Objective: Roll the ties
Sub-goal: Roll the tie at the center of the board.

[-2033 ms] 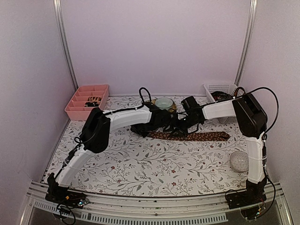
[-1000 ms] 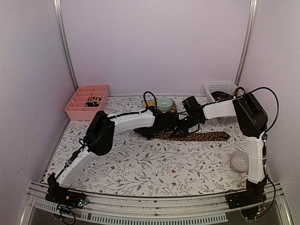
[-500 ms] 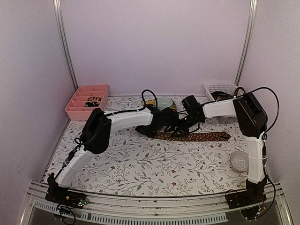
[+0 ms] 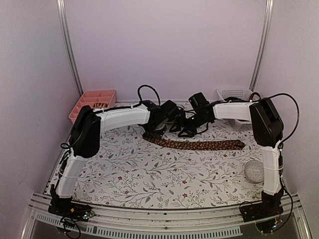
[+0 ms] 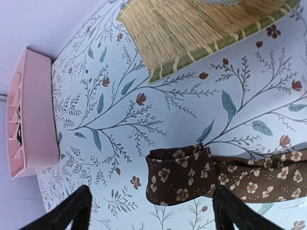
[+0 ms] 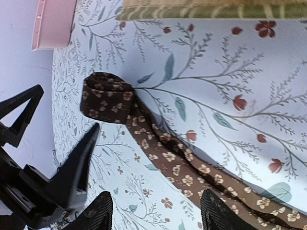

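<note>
— Table (image 4: 149, 174) first: flowered cover, with the tie (image 4: 199, 145) lying flat across it, left to right.
— Left pincer (image 5: 153, 213) hovers over the tie's left end, fingers wide apart, holding nothing.
— Right pincer (image 6: 159, 210) just beside it, also spread and empty.
— And that left end is curled into a small roll (image 5: 180, 175).

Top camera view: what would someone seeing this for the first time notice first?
A dark brown floral tie lies stretched across the middle of the flowered tablecloth, its left end wound into a small roll. Both arms reach in over that roll, the left gripper and right gripper open and empty. A pink compartment tray sits in the far left corner.
</note>
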You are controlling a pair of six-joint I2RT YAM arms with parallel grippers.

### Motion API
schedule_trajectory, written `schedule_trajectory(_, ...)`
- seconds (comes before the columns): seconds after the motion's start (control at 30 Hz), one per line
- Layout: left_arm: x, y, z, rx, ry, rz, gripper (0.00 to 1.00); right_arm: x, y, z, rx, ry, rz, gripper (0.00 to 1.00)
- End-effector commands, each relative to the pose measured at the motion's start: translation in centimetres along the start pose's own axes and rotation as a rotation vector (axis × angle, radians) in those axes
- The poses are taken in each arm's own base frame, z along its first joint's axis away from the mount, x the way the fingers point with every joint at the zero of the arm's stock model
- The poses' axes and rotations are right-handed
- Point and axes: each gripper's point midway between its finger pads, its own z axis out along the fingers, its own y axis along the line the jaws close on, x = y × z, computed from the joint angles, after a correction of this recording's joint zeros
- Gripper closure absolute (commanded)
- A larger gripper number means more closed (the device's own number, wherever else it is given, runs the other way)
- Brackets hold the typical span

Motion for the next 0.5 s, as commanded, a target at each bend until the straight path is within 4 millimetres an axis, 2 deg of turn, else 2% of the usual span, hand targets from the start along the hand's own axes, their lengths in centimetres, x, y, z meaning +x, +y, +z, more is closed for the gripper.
schedule_trajectory(0.0,-1.2,1.1,-1.5,0.068,-0.05,-0.073,0.05,-0.9,4.1,0.0,-0.034,-0.031,-0.083,0.37)
schedule_trajectory(0.03,-1.4,1.4,-1.9,0.094,-0.063,-0.092,0.01,-0.9,4.6,0.4,-0.048,-0.025,-0.089,0.36)
schedule_trajectory(0.1,-0.9,2.0,-2.4,0.148,-0.077,-0.133,0.0,-0.9,5.4,1.4,-0.075,-0.012,-0.088,0.36)
schedule_trajectory(0.13,-1.6,2.9,-3.5,0.185,-0.115,-0.184,0.0,-1.0,5.8,1.8,-0.092,-0.01,-0.089,0.36)
schedule_trajectory(0.27,-0.4,6.2,-3.9,0.281,-0.146,-0.316,0.0,-1.1,7.2,3.6,-0.121,0.001,-0.074,0.37)
schedule_trajectory(0.3,0.0,7.3,-3.8,0.295,-0.15,-0.351,0.0,-1.1,7.4,4.0,-0.126,0.003,-0.076,0.37)
schedule_trajectory(0.37,0.7,8.3,-3.3,0.333,-0.155,-0.399,0.01,-1.0,7.4,5.1,-0.128,0.014,-0.062,0.4)
schedule_trajectory(0.47,1.9,9.0,-1.7,0.386,-0.141,-0.445,0.07,-1.0,5.9,7.3,-0.105,0.039,-0.026,0.46)
